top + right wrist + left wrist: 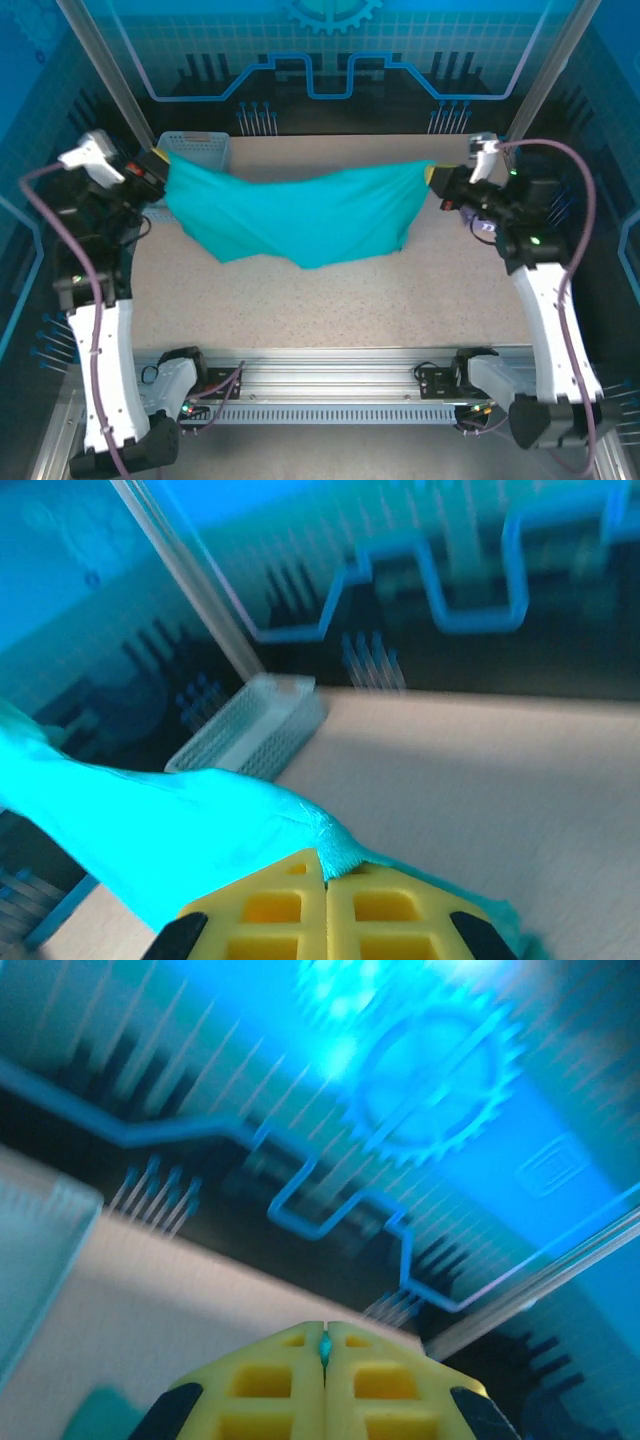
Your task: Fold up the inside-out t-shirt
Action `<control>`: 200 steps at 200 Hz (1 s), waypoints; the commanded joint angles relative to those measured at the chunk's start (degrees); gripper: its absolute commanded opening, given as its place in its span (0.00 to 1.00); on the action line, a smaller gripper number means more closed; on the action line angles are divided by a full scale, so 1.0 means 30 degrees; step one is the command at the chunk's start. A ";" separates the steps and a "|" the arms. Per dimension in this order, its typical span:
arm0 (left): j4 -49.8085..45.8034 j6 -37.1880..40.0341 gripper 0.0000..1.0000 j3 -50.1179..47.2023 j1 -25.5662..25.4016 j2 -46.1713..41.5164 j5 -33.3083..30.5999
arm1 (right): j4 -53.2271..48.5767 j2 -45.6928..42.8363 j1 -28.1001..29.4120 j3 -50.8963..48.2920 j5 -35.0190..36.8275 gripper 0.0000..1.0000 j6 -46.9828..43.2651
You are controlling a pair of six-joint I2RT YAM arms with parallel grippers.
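1. The left end effector point(158, 172) and right end effector point(433, 176) are each clamped on opposite ends of the inside-out t-shirt point(300, 215).
2. The shirt hangs stretched between them over the far tabletop point(350, 300), sagging mid-span.
3. Lowering both ends evenly and taut should lay it flat.
4. Counted: one shirt, two end effectors, one basket point(195, 148) far left.
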 commanded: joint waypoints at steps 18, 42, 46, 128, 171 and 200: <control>-0.0942 0.2289 0.00 0.5154 0.0153 -0.1058 -0.2142 | -0.4105 -0.3498 -0.0225 0.4115 0.4136 0.00 -0.2102; -0.1742 0.3420 0.00 0.7765 0.0142 -0.0548 -0.2727 | -0.5952 -0.4170 -0.0211 0.6413 0.5188 0.00 -0.3046; -0.1874 0.3581 0.00 0.8082 0.0138 -0.0417 -0.2770 | -0.6219 -0.4200 -0.0221 0.6729 0.5357 0.00 -0.3202; 0.2003 0.4183 0.00 0.4902 -0.1795 0.5047 -0.3037 | -0.2447 -0.0554 -0.0209 0.3826 0.6665 0.00 -0.4142; 0.3818 0.4803 0.00 0.5212 -0.3735 0.9680 -0.4061 | 0.0420 0.4086 -0.0112 0.3703 0.6537 0.00 -0.3938; 0.4479 0.4398 0.00 0.5367 -0.3872 1.0668 -0.3694 | 0.0192 0.5516 -0.0119 0.4277 0.6786 0.00 -0.4429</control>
